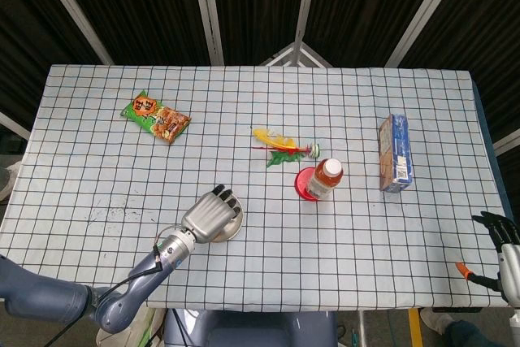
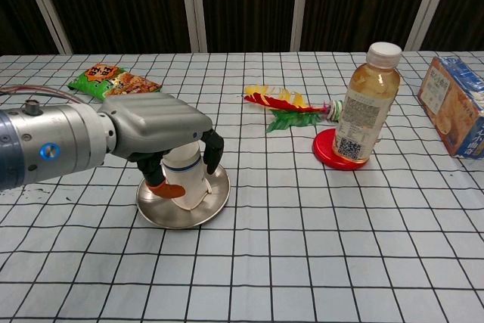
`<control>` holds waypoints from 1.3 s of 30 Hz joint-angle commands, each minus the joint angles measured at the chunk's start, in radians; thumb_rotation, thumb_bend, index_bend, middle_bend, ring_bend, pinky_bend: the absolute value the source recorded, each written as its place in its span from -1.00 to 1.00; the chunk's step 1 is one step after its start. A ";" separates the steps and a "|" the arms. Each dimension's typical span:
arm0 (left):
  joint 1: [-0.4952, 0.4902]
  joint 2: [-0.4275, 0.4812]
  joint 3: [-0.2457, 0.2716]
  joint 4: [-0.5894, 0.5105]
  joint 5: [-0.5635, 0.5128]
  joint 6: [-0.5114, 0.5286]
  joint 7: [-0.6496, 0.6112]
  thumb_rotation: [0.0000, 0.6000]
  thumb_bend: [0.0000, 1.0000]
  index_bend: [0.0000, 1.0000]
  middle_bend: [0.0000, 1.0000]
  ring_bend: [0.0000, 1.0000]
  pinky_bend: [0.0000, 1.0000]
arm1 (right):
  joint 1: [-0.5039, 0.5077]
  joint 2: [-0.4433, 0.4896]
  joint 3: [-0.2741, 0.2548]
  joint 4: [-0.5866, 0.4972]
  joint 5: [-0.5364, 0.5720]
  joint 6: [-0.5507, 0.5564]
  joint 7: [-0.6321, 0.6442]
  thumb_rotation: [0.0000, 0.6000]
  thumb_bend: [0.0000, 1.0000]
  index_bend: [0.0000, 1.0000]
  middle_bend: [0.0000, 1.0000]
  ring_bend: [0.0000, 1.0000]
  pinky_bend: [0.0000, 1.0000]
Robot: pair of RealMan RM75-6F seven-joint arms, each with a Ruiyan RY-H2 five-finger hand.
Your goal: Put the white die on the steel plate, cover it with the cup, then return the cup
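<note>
A checked tablecloth (image 1: 97, 152) covers the table in front of dark slatted walls. The left hand (image 2: 155, 128) grips the white cup (image 2: 185, 179) from above, fingers curled around its sides; the cup stands upside down and roughly upright, its long axis vertical, mouth down on the steel plate (image 2: 215, 206). The die is hidden from sight. The plate sits near the table's front edge, with bare cloth around it. Well to the right stand a bottle (image 2: 364, 104) on a red disc (image 2: 327, 153), a feathered toy (image 2: 278, 107) and a box (image 2: 456, 105); a snack packet (image 2: 112, 81) lies behind. The right hand (image 1: 500, 232), off the table's right edge, shows its fingers apart and holds nothing.
</note>
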 commanded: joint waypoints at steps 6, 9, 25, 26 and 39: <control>0.000 0.038 0.011 -0.053 -0.072 -0.024 -0.001 1.00 -0.10 -0.21 -0.37 -0.69 -0.71 | -0.003 0.006 0.001 -0.016 0.008 -0.001 0.001 1.00 -0.81 -0.56 -0.62 -0.75 -1.00; 0.002 0.044 0.011 -0.054 -0.077 -0.035 -0.019 1.00 -0.10 -0.21 -0.42 -0.70 -0.72 | -0.003 0.006 0.002 -0.017 0.011 -0.002 0.000 1.00 -0.81 -0.55 -0.62 -0.75 -1.00; 0.056 0.036 0.001 0.004 0.036 -0.005 -0.132 1.00 -0.24 -0.72 -1.00 -1.00 -0.88 | -0.002 0.010 0.000 -0.028 0.024 -0.017 -0.012 1.00 -0.81 -0.55 -0.62 -0.75 -1.00; 0.058 0.037 0.001 0.008 0.039 -0.006 -0.135 1.00 -0.24 -0.73 -1.00 -1.00 -0.88 | -0.003 0.011 -0.001 -0.028 0.025 -0.019 -0.012 1.00 -0.81 -0.55 -0.62 -0.75 -1.00; 0.091 0.075 0.014 -0.019 0.041 0.064 -0.086 1.00 -0.24 -0.66 -0.83 -1.00 -0.82 | -0.004 0.011 0.001 -0.030 0.023 -0.014 -0.009 1.00 -0.81 -0.55 -0.62 -0.75 -1.00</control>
